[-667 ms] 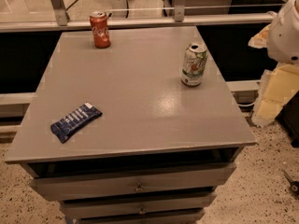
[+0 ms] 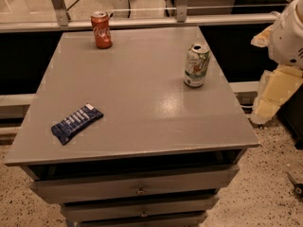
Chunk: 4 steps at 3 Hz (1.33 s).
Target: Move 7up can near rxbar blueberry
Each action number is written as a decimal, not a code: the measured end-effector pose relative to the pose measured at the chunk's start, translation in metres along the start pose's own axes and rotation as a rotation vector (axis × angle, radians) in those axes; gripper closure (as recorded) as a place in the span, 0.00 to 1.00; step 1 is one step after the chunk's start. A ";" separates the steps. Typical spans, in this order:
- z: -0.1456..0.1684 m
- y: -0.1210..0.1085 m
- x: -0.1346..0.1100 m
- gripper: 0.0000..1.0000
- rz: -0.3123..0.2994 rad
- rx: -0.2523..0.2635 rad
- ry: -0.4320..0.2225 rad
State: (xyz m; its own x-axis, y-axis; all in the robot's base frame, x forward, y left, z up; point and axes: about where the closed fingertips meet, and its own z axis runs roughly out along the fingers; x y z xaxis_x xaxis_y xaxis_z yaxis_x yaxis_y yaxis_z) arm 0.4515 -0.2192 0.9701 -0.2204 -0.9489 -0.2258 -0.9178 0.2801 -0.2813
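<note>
The pale white-green 7up can (image 2: 196, 65) stands upright, long axis vertical, near the right edge of the grey drawer-cabinet top (image 2: 142, 103), open surface separating it from the flat dark-blue rxbar blueberry (image 2: 75, 123), which lies diagonally near the front-left corner, while the white-and-cream gripper (image 2: 276, 86) hangs beyond the right edge, fully open.

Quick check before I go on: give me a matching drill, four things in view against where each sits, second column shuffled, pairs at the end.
1 7up can
2 rxbar blueberry
3 red cola can
4 gripper

A back left of the table
B off the table, past its right edge
C front left of the table
D right side of the table, upright

Pairs: 1-D, 2-C, 3-A, 4-B
</note>
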 end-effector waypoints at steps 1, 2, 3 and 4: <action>0.029 -0.030 0.007 0.00 0.022 0.073 -0.058; 0.072 -0.074 0.004 0.00 0.073 0.131 -0.210; 0.097 -0.094 -0.008 0.00 0.106 0.133 -0.335; 0.123 -0.108 -0.024 0.00 0.137 0.100 -0.487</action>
State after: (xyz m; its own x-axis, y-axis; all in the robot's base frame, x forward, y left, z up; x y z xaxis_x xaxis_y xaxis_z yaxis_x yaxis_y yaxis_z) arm 0.5965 -0.2085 0.8917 -0.1356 -0.7313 -0.6685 -0.8500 0.4325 -0.3008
